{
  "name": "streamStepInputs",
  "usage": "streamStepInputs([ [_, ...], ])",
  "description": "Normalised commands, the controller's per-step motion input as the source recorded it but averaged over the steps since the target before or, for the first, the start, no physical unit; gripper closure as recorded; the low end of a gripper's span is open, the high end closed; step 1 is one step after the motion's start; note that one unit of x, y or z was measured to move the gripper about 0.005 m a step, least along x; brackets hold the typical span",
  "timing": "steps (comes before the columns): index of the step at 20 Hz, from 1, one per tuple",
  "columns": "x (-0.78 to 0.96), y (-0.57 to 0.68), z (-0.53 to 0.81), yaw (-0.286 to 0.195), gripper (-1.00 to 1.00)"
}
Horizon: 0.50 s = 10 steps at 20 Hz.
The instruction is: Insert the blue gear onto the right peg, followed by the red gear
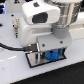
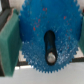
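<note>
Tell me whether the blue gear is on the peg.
Apparently on: in the wrist view a peg shows through the blue gear's centre hole; seating depth cannot tell.

Place: a robotics lab or test bench.
Surface: plain white counter (image 1: 12, 65), bare of household things.
Machine: white Franka arm (image 1: 42, 22) with a black cable (image 1: 12, 47).
Fixture: grey, black-bordered plate (image 1: 37, 61) with a blue gear (image 1: 51, 56).

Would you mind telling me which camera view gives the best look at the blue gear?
The wrist view: the blue gear fills most of the picture, with its toothed edge and centre hole plain. In the exterior view only a small blue patch shows beneath the arm, over the plate; the rest is hidden.
</note>
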Motion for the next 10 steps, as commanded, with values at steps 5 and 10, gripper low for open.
streamStepInputs([
  [5, -0.07, 0.14, 0.43, 0.000, -1.00],
  [10, -0.25, 0.11, 0.48, 0.000, -1.00],
])
